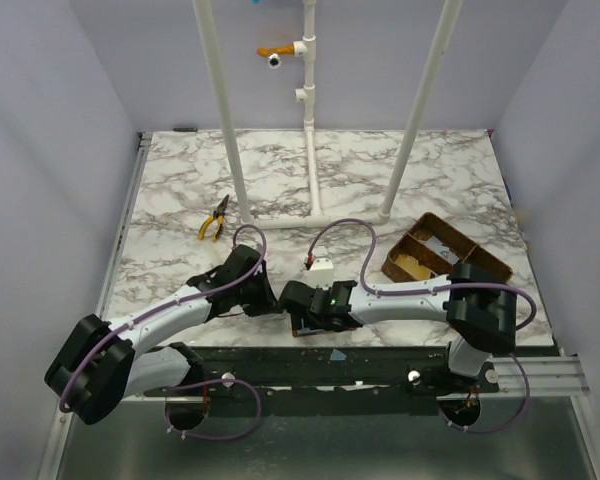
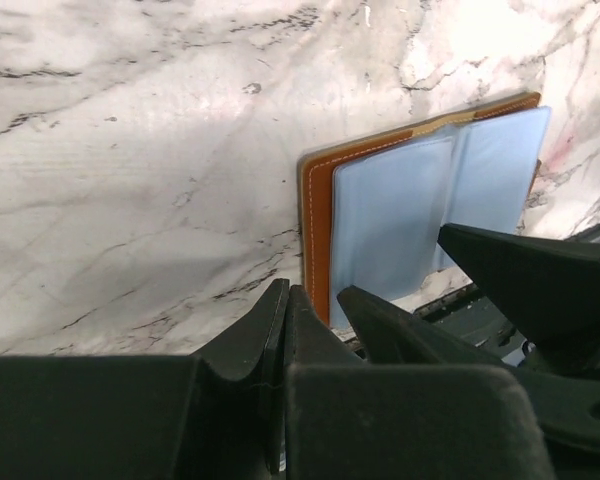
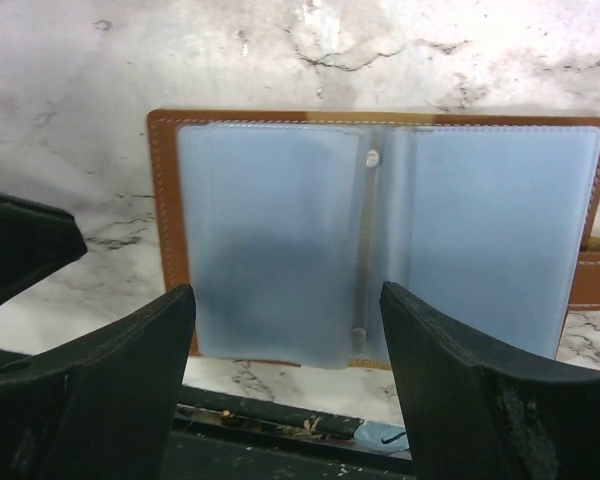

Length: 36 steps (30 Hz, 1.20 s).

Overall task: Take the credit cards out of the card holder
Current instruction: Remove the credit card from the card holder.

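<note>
1. One card holder (image 3: 380, 240) lies opened flat on the bench (image 1: 180, 190), inner face up. It sits at the near edge, under the right end effector.
2. In the right wrist view its long axis runs side to side, and the fold crosses that axis, pointing away from the camera. One snap tab (image 3: 595, 275) projects from the right end.
3. There are two blue-grey clear pockets (image 3: 270, 240), one on each half.
4. Right end effector (image 3: 285, 295): fingers set wide apart at the holder's near edge, one on each side of the fold, gripping nothing.
5. Left end effector (image 2: 283, 300): fingers pressed together, holding nothing, just beside the holder's brown stitched end.
6. One brown woven basket (image 1: 445, 255) stands well apart to the right. Two cards show inside it in separate compartments, a yellowish card (image 1: 410, 266) and a pale grey-white card (image 1: 442, 243). They are too small to show detail.
7. One pair of yellow-handled pliers (image 1: 215, 218) lies at far left.
</note>
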Tool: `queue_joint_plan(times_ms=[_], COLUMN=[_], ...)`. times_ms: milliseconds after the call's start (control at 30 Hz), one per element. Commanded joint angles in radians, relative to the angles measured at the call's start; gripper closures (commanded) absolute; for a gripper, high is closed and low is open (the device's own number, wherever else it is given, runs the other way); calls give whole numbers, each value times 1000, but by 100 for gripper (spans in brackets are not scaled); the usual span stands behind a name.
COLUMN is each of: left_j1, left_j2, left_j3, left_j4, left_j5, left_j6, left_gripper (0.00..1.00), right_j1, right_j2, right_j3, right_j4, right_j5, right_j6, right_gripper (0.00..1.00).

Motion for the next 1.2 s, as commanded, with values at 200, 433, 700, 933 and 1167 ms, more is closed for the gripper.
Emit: queue_joint_plan(times_ms=[200,433,700,933,1167], left_j1=[4,5,4,-1,-36], left_j2=[37,46,54,67,108], left_j3=[-6,-8,-6,2,34], left_j4=[90,97,107,109,121], left_j5=[76,86,109,132,141], left_j6=[4,4,12,27,35], left_gripper=[100,100,100,100,100], right_j1=[10,9,7,-18,-79], right_j2=[64,72,55,-9,-135], right_j3=[36,15,-24,-126,-303], right_j4=[-49,-44,-19,89,321], right_j5=[65,55,43,-19,-142], right_j6=[-16,-5,10,28,17], right_gripper=[19,35,60,81,88])
